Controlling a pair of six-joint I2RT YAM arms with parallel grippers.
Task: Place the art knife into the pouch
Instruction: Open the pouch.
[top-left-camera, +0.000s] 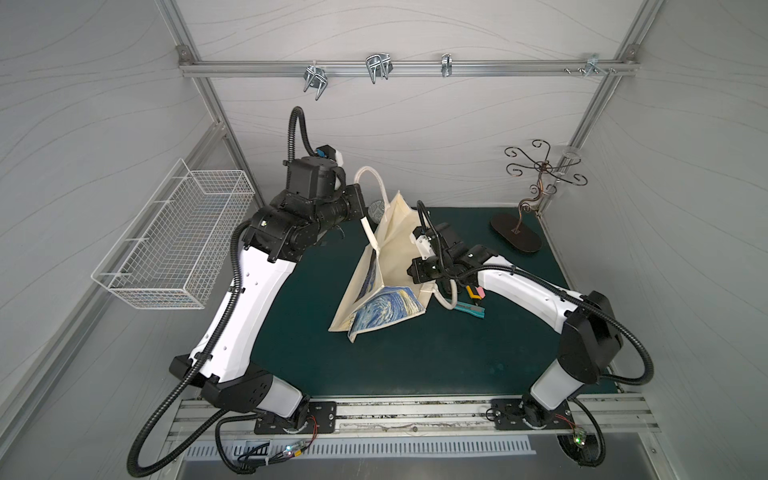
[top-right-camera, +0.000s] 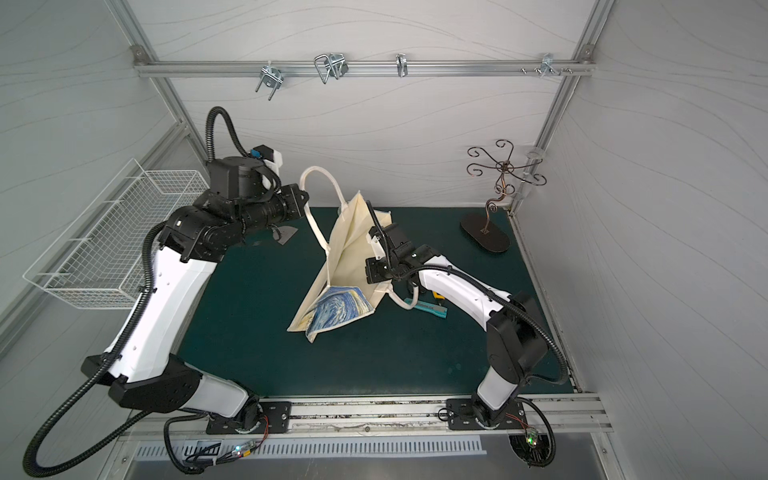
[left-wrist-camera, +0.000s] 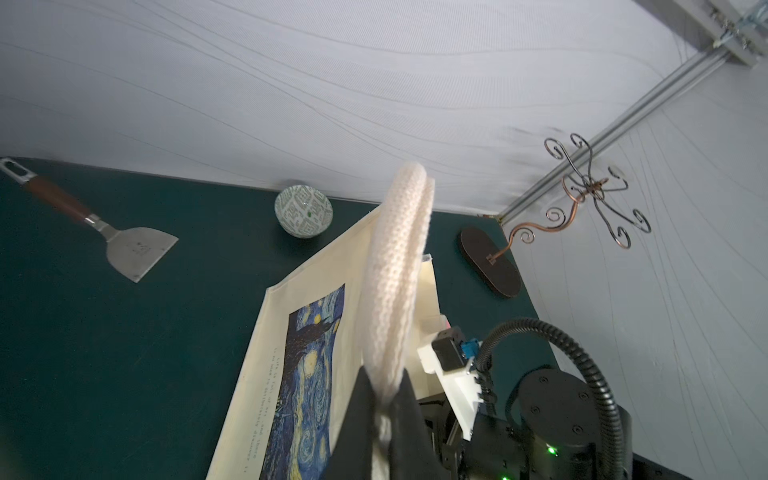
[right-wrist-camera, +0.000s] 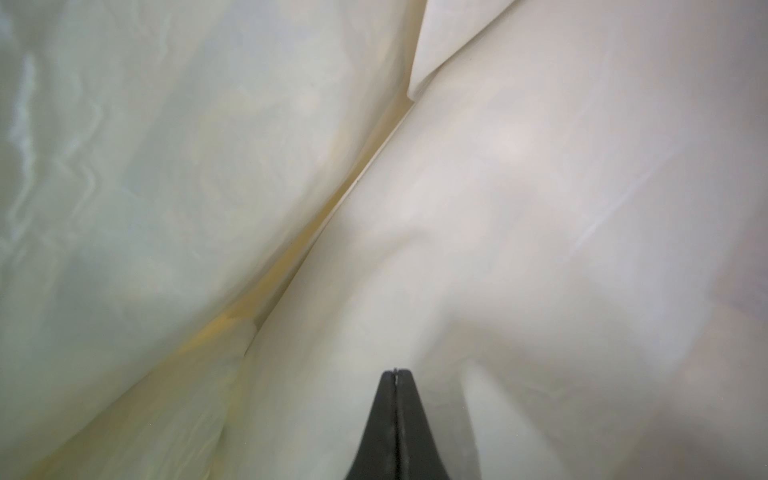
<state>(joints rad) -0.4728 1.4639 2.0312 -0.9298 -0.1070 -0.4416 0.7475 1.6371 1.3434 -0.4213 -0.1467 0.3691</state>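
The pouch (top-left-camera: 390, 249) (top-right-camera: 349, 249) is a cream tote with a blue swirling print, half lifted at the middle of the green mat. My left gripper (left-wrist-camera: 385, 374) (top-left-camera: 365, 216) is shut on its white knitted handle (left-wrist-camera: 399, 257) and holds that side up. In the right wrist view my right gripper (right-wrist-camera: 397, 372) is shut with nothing between its fingers, and only cream fabric (right-wrist-camera: 498, 166) surrounds it. Its fingers are hidden inside the pouch in both top views. The teal art knife (top-left-camera: 469, 309) (top-right-camera: 432, 308) lies on the mat right of the pouch, beside the other handle (top-left-camera: 446, 299).
A yellow and pink item (top-left-camera: 476, 291) lies just behind the knife, under my right forearm. A metal spatula (left-wrist-camera: 137, 249) and a patterned bowl (left-wrist-camera: 303, 212) sit at the mat's back. A curly wire stand (top-left-camera: 517, 232) occupies the back right corner. A white wire basket (top-left-camera: 178, 241) hangs on the left wall.
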